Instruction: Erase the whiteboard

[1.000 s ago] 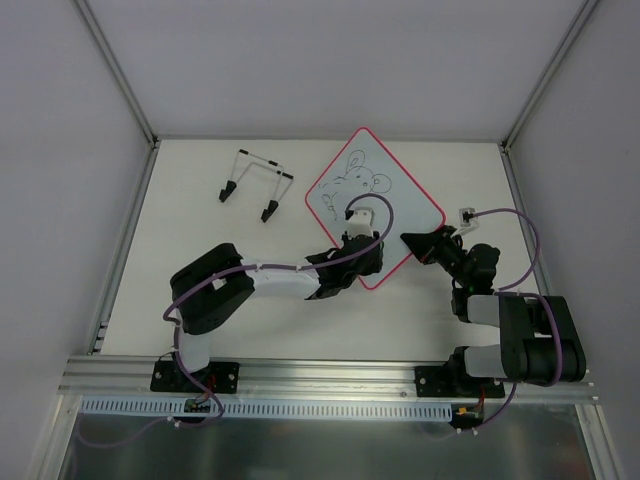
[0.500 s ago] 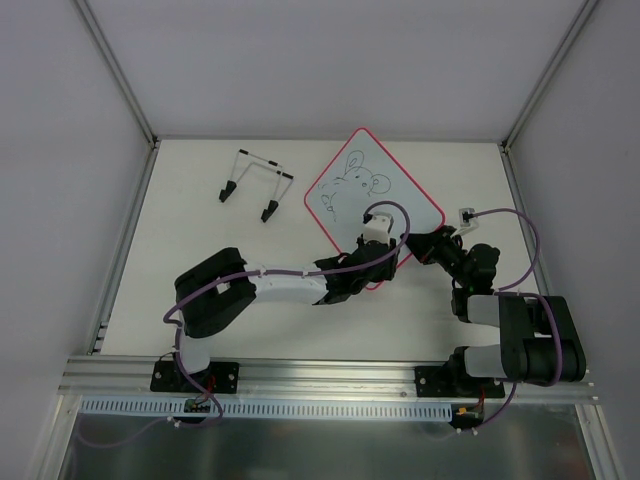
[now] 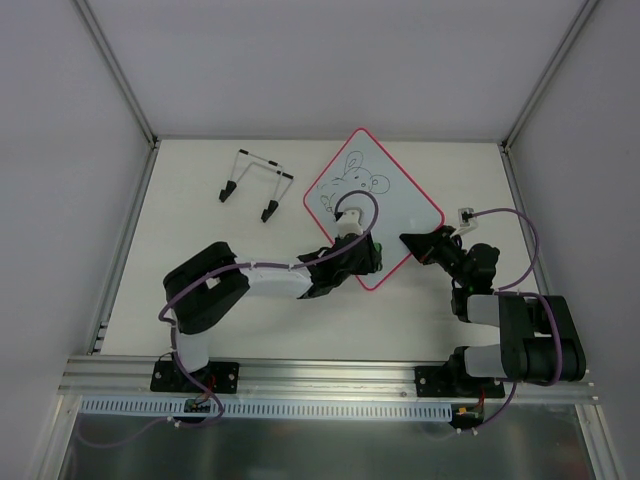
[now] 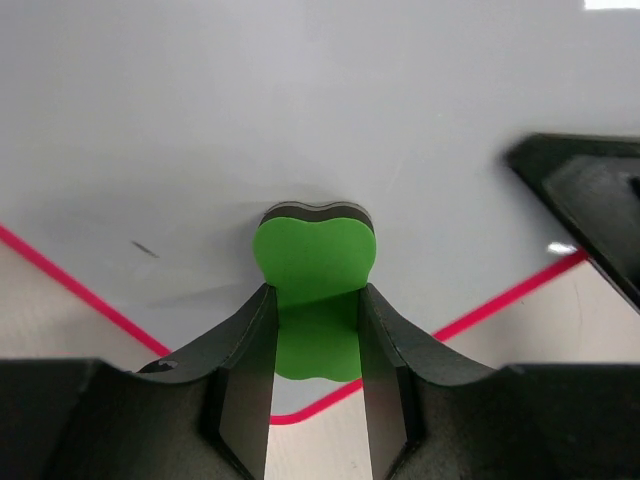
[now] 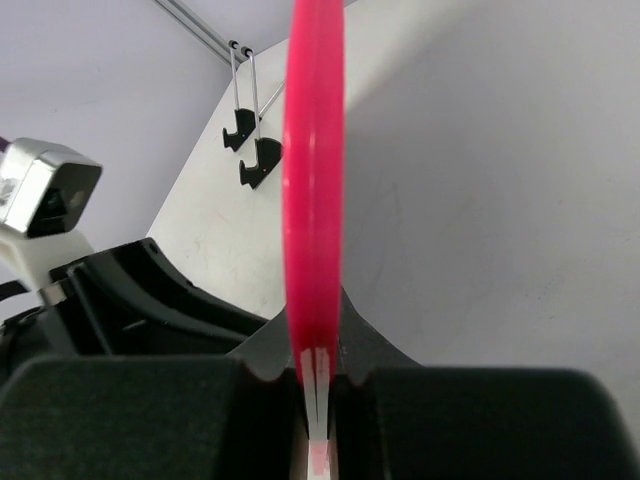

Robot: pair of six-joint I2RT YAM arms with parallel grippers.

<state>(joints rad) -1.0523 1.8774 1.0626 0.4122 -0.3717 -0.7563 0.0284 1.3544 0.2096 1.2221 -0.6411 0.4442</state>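
Two tools were at work on one board. The left tool (image 4: 315, 300) was pinching a green eraser (image 4: 315, 250) between its fingers, with the lobed pad pressed flat on the whiteboard (image 4: 300, 120) near its pink-red near corner. The right tool (image 5: 315, 372) was clamped on the board's rim, seen edge-on, along its near right edge. The board was held tilted above the worktop (image 3: 230, 290), turned like a diamond, right of centre. The wire stand (image 3: 255, 185) stood well apart to its left.

The step in hand, I judged, was the wiping itself, and early in it. The black mouse drawing (image 3: 355, 180) looked largely intact on the far half of the board. The next move called for sweeping the eraser across those lines with steady downward pressure while the right tool braced the rim, so the board would not slide or pivot.

Only the overhead view showed the drawing and where the eraser sat relative to it. The left wrist view showed bare white surface ahead, apart from one small dark fleck, possibly a stray stroke but too small to tell. Only that wrist view confirmed the hold on the eraser, which the arm hid from above. Only the right wrist view showed the pinch on the rim.
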